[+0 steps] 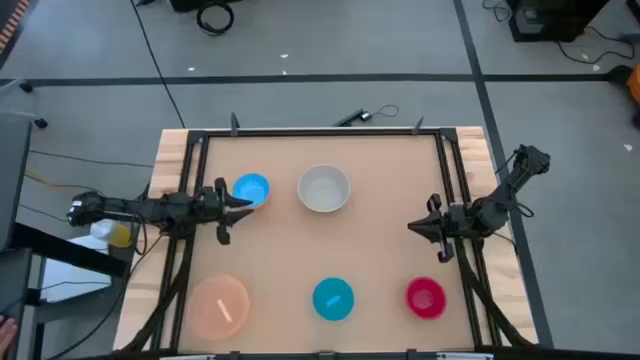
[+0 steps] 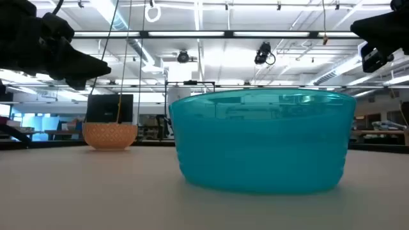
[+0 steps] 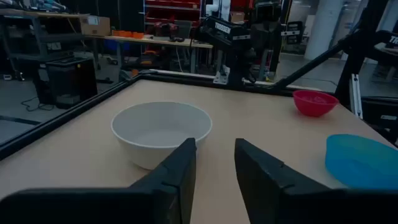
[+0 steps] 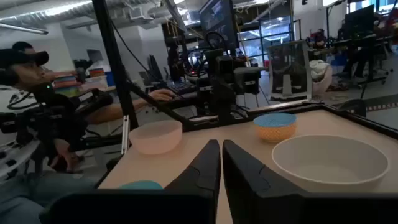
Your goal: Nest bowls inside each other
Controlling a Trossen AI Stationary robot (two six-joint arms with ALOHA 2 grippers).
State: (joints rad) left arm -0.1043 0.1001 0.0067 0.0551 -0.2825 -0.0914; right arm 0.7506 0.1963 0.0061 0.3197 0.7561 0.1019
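Five round plastic bowls on the tan table top, all standing apart, none nested yet: whole task still ahead, by the look of it.

Back row: small light blue bowl (image 1: 251, 189) to the left, mid-sized white-grey bowl (image 1: 324, 189) just beside it to the right, both upright and empty. Front row: large pale peach bowl (image 1: 220, 305) at the left corner, small teal bowl (image 1: 333, 299) in the middle, small magenta-red bowl (image 1: 426, 297) to the right, each well apart from the next.

Left gripper (image 1: 238, 203) reaching in from the left edge, tips well above the near rim of the light blue bowl; not touching. Fingers (image 3: 180, 169) parted with a narrow gap in the left wrist view, nothing between them. Probably lining up for a first pick, judging from the pose.

Right gripper (image 1: 417, 226) waiting near the right edge, between the white-grey and magenta-red bowls but clear of both, fingers (image 4: 210, 163) pressed almost together, empty.

Black frame rail (image 1: 320, 132) around the table. A person (image 4: 25, 68) seated beyond the table in the right wrist view.
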